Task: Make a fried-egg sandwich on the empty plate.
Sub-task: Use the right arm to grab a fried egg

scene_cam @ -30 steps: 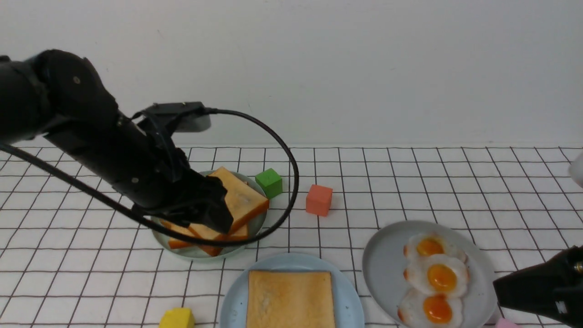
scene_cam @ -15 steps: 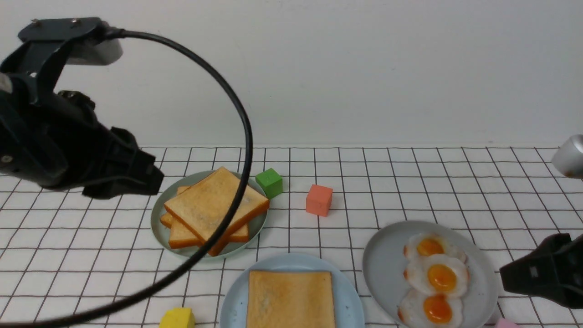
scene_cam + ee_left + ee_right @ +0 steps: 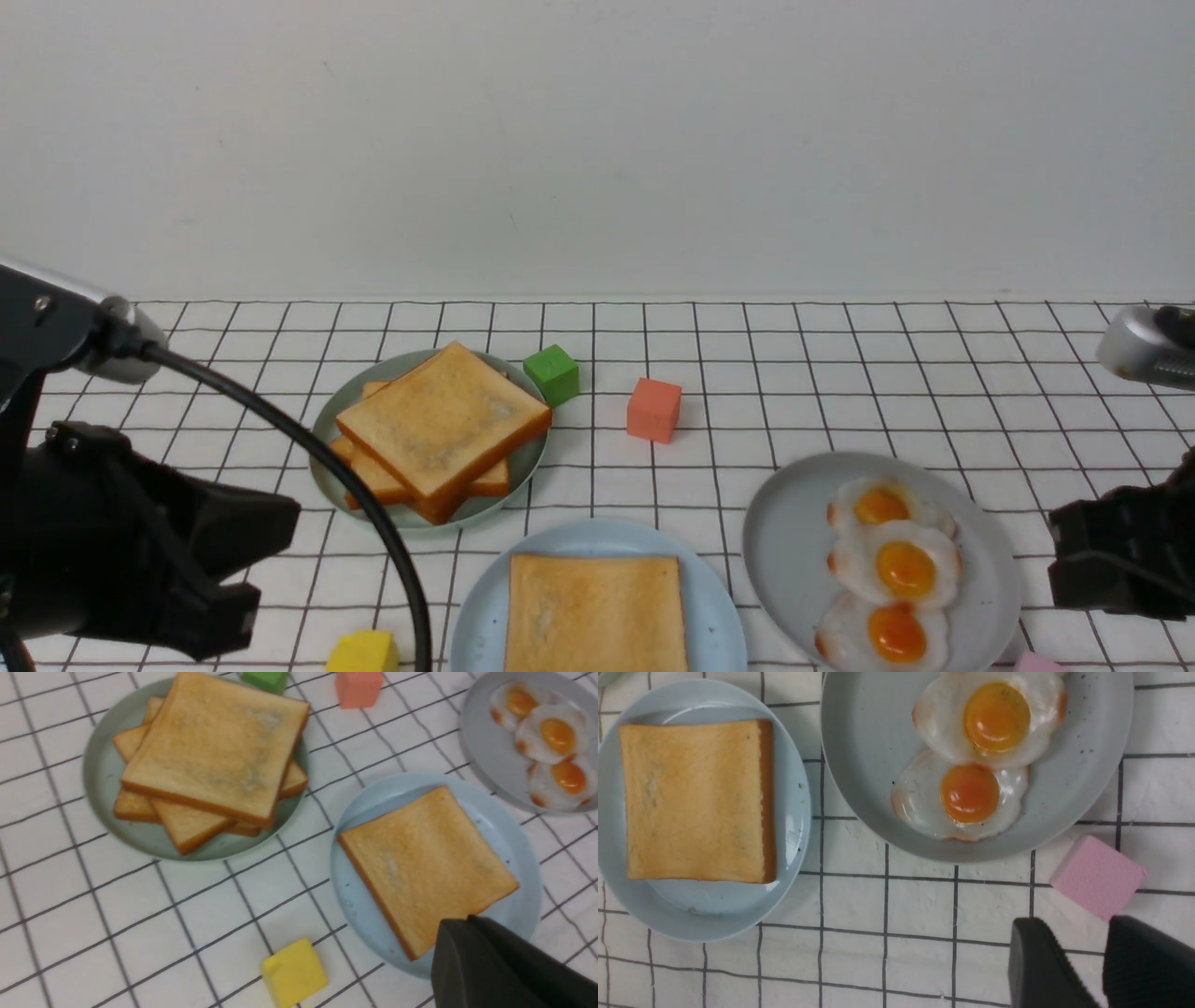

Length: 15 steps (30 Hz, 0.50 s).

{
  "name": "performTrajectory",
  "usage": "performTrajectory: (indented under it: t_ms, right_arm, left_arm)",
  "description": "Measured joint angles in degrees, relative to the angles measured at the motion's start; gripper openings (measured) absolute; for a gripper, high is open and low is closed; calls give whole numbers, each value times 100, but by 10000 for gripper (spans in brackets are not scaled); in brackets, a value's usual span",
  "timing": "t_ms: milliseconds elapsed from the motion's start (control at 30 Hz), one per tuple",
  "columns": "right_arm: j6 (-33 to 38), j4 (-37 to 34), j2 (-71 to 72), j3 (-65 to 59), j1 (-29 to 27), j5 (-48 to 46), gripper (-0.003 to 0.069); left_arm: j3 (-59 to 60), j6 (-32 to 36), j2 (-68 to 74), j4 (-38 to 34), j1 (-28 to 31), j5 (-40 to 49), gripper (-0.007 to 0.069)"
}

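While the L gripper [image 3: 467, 933] sits closed and empty to the left of the light blue plate [image 3: 476, 607], the R gripper [image 3: 1083, 938] is part open, empty, right of the grey plate [image 3: 789, 541]. Blue plate: 1 toast slice [image 3: 596, 611]. Grey plate: 3 fried eggs [image 3: 901, 565]. A toast pile [image 3: 443, 425] sits on the pale green plate [image 3: 322, 439].

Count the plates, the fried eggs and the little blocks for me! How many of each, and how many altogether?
Plates: 3 (pale green plate, light blue plate, grey plate)
Fried eggs: 3
Blocks: 4 (green block, orange block, yellow block, pink block)
Total: 10
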State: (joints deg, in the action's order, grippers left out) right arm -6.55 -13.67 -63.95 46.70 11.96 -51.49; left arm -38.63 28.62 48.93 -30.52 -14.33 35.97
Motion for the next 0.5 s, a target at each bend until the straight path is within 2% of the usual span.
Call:
performTrajectory:
  t_ms: [133, 233, 500]
  right_arm:
    - [-44, 16, -200, 54, 0, 75, 241]
    - [-49, 16, -275, 59, 0, 114, 241]
    - [-61, 16, -328, 59, 0, 156, 241]
  left_arm:
    - [27, 881, 0, -919, 0, 122, -13]
    - [27, 1290, 0, -1370, 0, 280, -13]
    - [27, 1601, 0, -1641, 0, 400, -13]
